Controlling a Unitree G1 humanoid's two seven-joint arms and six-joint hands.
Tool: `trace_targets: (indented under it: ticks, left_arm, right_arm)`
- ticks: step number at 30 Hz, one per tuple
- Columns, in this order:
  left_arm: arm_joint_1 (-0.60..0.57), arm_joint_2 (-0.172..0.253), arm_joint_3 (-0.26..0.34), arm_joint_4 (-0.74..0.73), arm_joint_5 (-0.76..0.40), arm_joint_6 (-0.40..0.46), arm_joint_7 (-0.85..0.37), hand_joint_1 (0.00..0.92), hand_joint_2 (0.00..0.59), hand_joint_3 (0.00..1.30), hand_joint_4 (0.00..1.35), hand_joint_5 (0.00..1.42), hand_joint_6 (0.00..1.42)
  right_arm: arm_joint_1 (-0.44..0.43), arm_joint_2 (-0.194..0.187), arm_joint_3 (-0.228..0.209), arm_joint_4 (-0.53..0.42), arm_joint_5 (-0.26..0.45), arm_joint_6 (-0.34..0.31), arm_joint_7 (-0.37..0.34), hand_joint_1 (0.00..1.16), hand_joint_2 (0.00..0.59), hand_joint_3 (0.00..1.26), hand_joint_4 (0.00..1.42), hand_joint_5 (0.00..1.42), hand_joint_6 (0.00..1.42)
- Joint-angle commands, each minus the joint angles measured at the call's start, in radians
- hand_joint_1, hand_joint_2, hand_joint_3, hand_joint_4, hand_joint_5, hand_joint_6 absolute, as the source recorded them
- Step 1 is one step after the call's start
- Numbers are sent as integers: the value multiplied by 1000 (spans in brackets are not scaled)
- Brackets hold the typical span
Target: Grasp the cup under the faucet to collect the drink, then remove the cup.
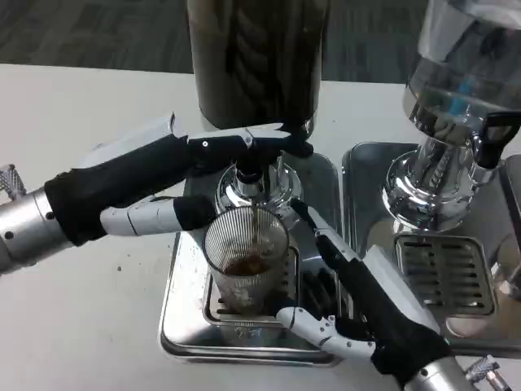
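Your right hand [358,305], fingers spread and empty, sits at 4 o'clock of the upright cup [246,259]; reach toward 10.

Left hand [175,183] stays still at the tap; right hand [358,297] spread, empty.

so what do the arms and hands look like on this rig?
Both forearms are silver metal cylinders ending in black sleeves at the wrist. The left hand has a flat white back plate and fingers in white segments with black sections. The right hand matches: white back, black palm side, white-and-black fingers. No markings or loose cables visible.
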Motion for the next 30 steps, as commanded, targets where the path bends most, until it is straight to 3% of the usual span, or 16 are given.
trace_targets:
  ticks: [1,30]
  left_arm:
    - [38,19,-28,3,45,1,-37,0,87,204,71,70,165]
    - [60,39,-35,-31,57,-24,-13,0,88,204,73,70,170]
  right_arm:
    - [-16,4,3,10,-3,12,-9,403,213,0,0,0,0]
    - [-63,21,17,47,-27,31,-28,393,222,0,0,0,0]
